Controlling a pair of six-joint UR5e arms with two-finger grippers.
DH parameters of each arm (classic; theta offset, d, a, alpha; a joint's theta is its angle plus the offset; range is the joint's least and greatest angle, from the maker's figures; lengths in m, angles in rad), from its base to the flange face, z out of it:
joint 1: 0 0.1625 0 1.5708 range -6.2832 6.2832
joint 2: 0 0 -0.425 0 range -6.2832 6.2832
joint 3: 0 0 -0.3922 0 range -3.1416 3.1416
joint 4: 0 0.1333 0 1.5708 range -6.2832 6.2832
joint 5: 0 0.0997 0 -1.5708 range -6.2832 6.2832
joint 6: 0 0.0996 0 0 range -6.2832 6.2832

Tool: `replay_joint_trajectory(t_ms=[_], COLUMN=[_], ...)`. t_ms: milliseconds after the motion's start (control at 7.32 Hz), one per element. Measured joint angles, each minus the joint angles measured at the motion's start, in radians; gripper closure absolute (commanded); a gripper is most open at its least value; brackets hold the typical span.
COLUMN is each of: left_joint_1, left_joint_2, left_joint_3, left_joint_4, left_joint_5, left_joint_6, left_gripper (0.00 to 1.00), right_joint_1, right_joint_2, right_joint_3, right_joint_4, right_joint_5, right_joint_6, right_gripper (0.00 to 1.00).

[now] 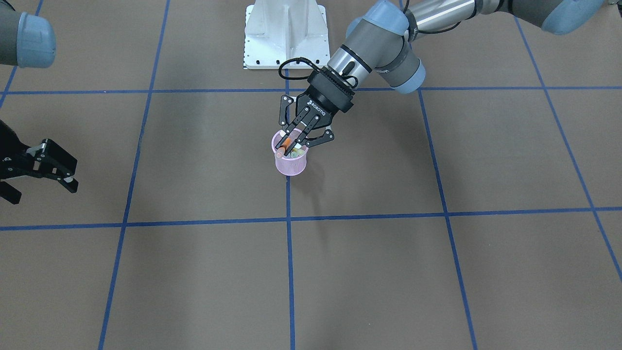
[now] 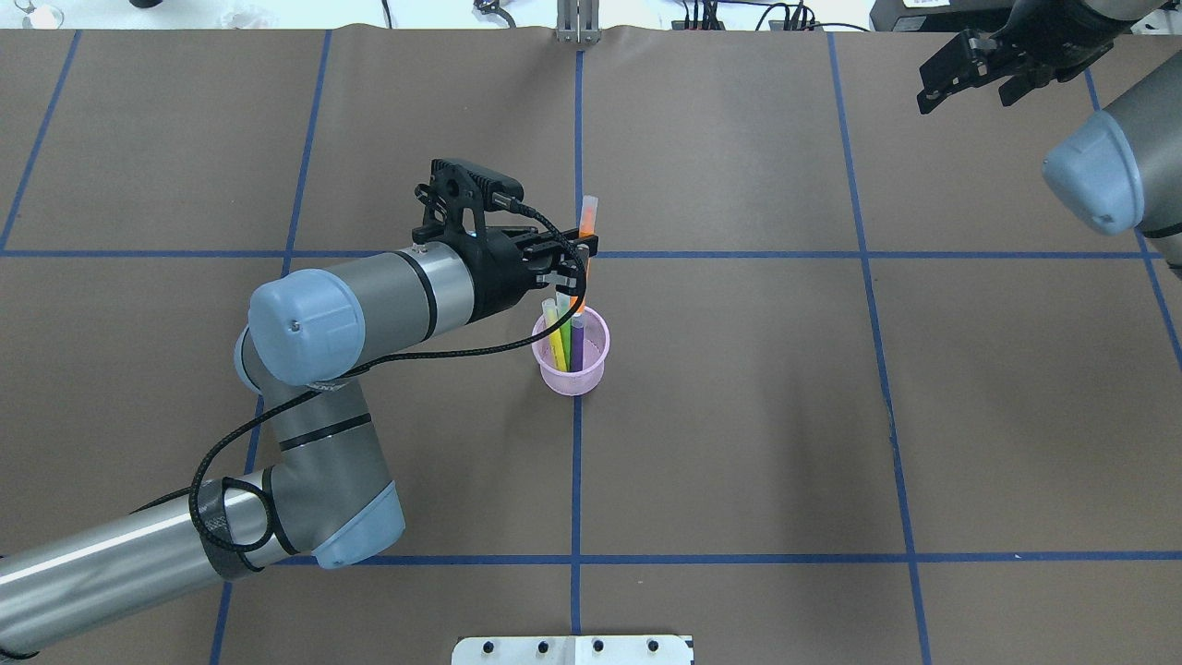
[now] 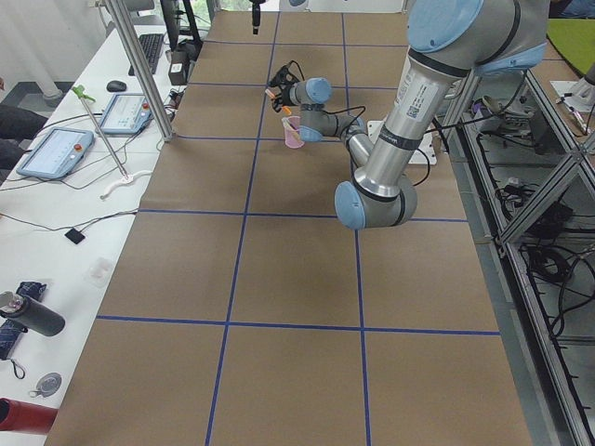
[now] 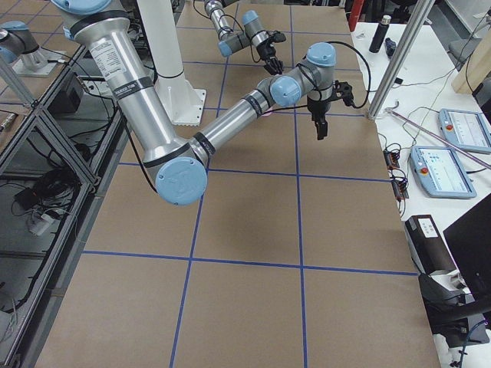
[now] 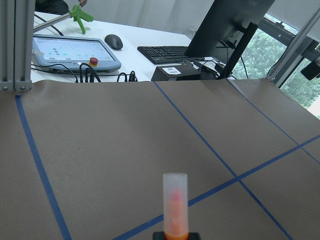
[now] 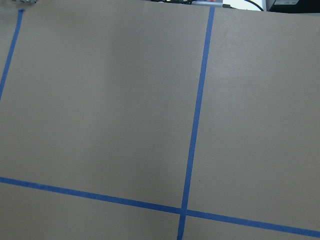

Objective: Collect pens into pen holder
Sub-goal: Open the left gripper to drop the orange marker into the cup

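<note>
The left hand (image 2: pixel 574 266) is clamped on the orange pen (image 2: pixel 587 222), tilted over the mouth of the pen holder (image 2: pixel 574 382). Inside stand the yellow pen (image 2: pixel 554 338), green pen (image 2: pixel 565 344) and purple pen (image 2: pixel 578 342). The right hand (image 2: pixel 970 85), fingers apart, hangs well away from the pen holder.

Robotics lab. Brown paper-covered table (image 3: pixel 279 269) gridded with blue tape lines (image 3: pixel 279 324). Grey touchscreen teach pendants (image 3: pixel 56 153) on white side bench (image 3: pixel 37 251), frame left; black computer monitor (image 5: pixel 235 25) and black keyboard (image 5: pixel 162 52) nearby.
</note>
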Motion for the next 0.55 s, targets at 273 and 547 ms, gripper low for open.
replay_joint_trajectory(t_ms=[273,547], left_joint_1=[0.018,0.022], left_joint_2=[0.001,0.002], left_joint_3=[0.021,0.027], left_joint_4=[-0.021,-0.028], left_joint_5=[0.017,0.019], left_joint_6=[0.002,0.0], left_gripper=[0.31,0.0], right_joint_1=[0.001,0.002], right_joint_2=[-0.001,-0.002], right_joint_3=[0.0,0.001], right_joint_4=[0.0,0.0], right_joint_5=[0.0,0.001], right_joint_6=[-0.002,-0.002], right_gripper=[0.0,0.0])
